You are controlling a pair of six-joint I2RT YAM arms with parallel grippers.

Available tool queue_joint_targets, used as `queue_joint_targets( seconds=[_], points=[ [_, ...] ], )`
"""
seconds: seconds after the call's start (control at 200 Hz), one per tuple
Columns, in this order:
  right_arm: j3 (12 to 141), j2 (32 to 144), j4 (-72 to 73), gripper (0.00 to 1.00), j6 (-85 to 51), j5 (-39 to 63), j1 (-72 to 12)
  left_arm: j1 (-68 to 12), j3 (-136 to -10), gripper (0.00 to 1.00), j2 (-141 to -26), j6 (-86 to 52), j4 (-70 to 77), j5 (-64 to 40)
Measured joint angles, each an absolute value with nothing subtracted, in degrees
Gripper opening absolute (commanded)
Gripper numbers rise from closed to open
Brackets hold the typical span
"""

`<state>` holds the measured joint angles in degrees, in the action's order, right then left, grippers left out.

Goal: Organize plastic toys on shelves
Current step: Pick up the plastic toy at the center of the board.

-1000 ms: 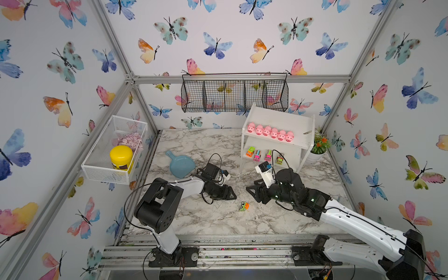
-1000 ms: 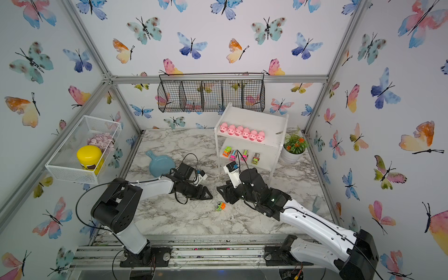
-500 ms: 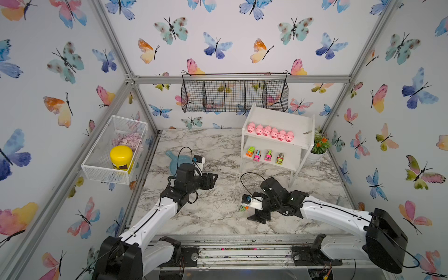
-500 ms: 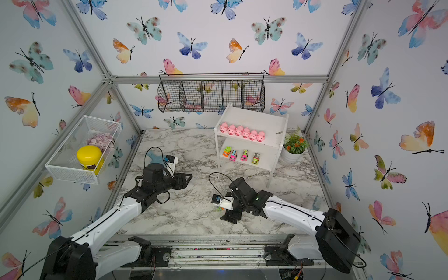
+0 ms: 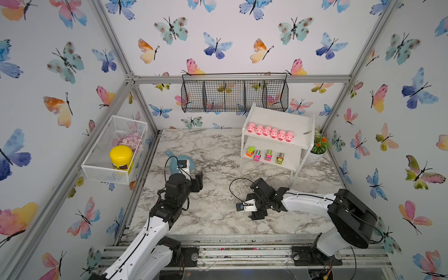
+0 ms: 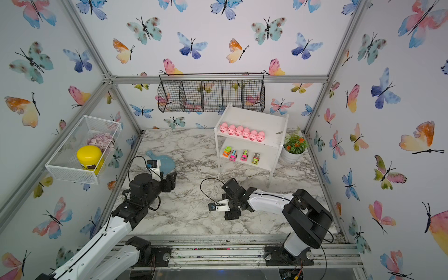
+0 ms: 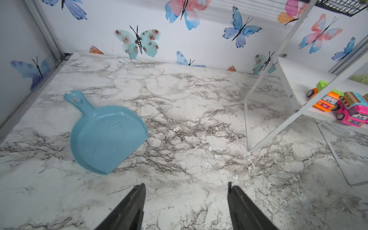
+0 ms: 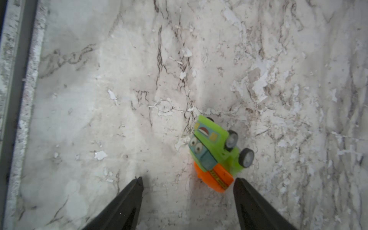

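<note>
Since six pigs (image 5: 270, 132) line the top board of the shelf (image 5: 286, 116) and four trucks (image 5: 264, 155) stand in a row on its lower board, the sorting looks nearly finished. One toy is left, the last truck (image 8: 216, 151), green and orange. It lies on its side on the desk (image 5: 213, 150), toward the middle of the front edge, and in both top views the right wrist hides it. The right jaws stand wide and empty over it, with its orange end just beside one fingertip (image 8: 245, 191) rather than squarely between the two. I judge that what remains is to grasp it, carry it to the far right corner and set it on the lower board. The left jaws, equally wide and empty, hang over bare desk near the left edge, facing the pan (image 7: 107, 139).
</note>
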<state>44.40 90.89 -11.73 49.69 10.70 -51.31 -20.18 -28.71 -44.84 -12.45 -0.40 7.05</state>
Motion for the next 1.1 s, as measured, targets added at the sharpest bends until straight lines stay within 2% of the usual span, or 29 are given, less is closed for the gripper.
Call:
queue_joint_targets(
  seconds=[0.145,0.2,0.25,0.4,0.486,0.821,1.096],
  points=[
    [45.4,92.7,-11.0,0.57,49.2,10.8,-51.2,-20.2,-28.3,0.71,-42.8,-12.4,-0.4,8.3],
    [46.2,93.6,-10.6,0.54,48.6,11.1,-51.2,-20.2,-28.3,0.71,-42.8,-12.2,-0.4,8.4],
    [46.8,94.4,-10.2,0.56,48.1,11.6,-51.2,-20.2,-28.3,0.71,-42.8,-12.2,-0.5,8.4],
    [46.9,94.9,-8.4,0.72,47.9,12.6,-51.1,-20.2,-28.3,0.71,-42.5,-12.0,-0.7,8.3],
    [46.8,94.9,-7.6,0.75,49.5,13.3,-51.1,-20.2,-28.3,0.71,-42.0,-11.8,-0.7,8.3],
    [55.6,102.5,-14.7,0.64,58.4,21.4,-51.0,-20.2,-28.3,0.72,-40.1,-11.0,-1.3,8.7],
    [52.5,100.0,-16.3,0.64,59.6,22.8,-49.6,-20.2,-28.3,0.75,-38.1,-10.4,-1.7,9.4]
  ],
)
